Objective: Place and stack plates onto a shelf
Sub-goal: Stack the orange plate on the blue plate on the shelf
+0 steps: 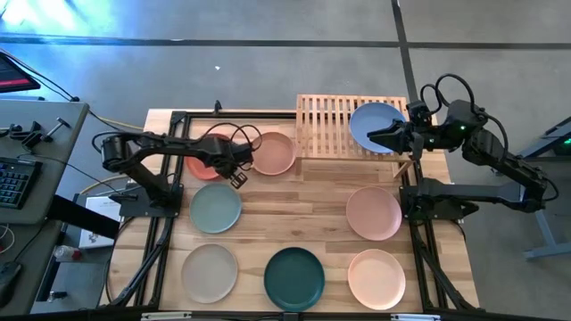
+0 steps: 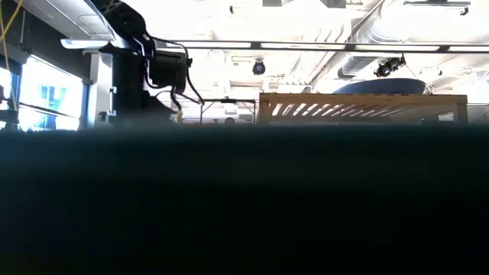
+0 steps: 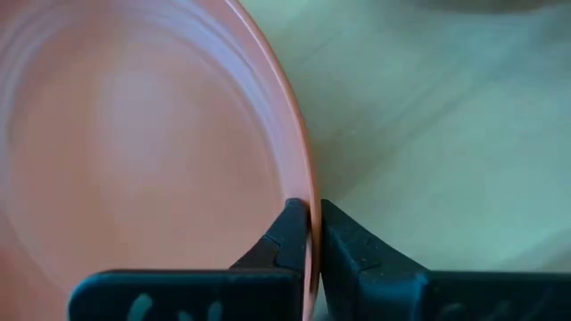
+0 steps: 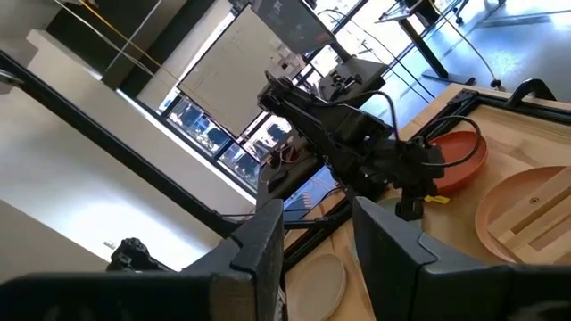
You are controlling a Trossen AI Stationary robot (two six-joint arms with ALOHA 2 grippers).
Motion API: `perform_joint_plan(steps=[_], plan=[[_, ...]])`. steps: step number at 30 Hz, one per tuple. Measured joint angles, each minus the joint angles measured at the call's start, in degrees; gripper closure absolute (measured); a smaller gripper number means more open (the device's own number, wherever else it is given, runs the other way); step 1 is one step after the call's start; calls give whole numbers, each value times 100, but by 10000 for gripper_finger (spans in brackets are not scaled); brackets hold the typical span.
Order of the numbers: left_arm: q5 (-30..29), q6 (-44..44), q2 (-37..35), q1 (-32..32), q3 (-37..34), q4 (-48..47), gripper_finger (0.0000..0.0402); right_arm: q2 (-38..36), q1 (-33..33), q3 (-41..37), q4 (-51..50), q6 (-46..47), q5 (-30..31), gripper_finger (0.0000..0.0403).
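Note:
My left gripper (image 1: 235,169) (image 3: 310,236) is shut on the red-orange plate (image 1: 198,160) (image 3: 134,152) at the table's far left, next to the peach plate (image 1: 273,153). The blue plate (image 1: 373,123) (image 2: 386,85) lies on the right half of the bamboo shelf (image 1: 326,125) (image 2: 363,107). My right gripper (image 1: 379,136) (image 4: 317,241) is open above the blue plate, with nothing between its fingers. The sage green (image 1: 215,208), pink (image 1: 373,212), beige (image 1: 210,272), dark teal (image 1: 293,277) and pale cream-pink (image 1: 376,278) plates lie flat on the table. My left gripper pinches the red-orange plate's rim (image 3: 310,192) on the side toward the peach plate. One finger (image 3: 281,236) is on the plate's inner face and the other (image 3: 348,241) is outside the rim. Whether the plate is lifted off the table, I cannot tell.
The shelf's left half (image 1: 317,114) holds no plate. The black arm frames (image 1: 174,192) (image 1: 419,201) stand along both table sides. A desk with a keyboard (image 1: 13,178) is left of the table. In the low view a dark mass (image 2: 244,206) blocks the table top.

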Motion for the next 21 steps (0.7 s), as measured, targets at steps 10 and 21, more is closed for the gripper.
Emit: perform_joint_plan(steps=[10, 21], plan=[[129, 155, -1112, -555, 156, -791, 400, 143, -2, 0, 324, -195, 49, 284], [62, 1329, -1862, -1202, 1226, -1637, 400, 722, 0, 0, 1092, 62, 7, 284]])
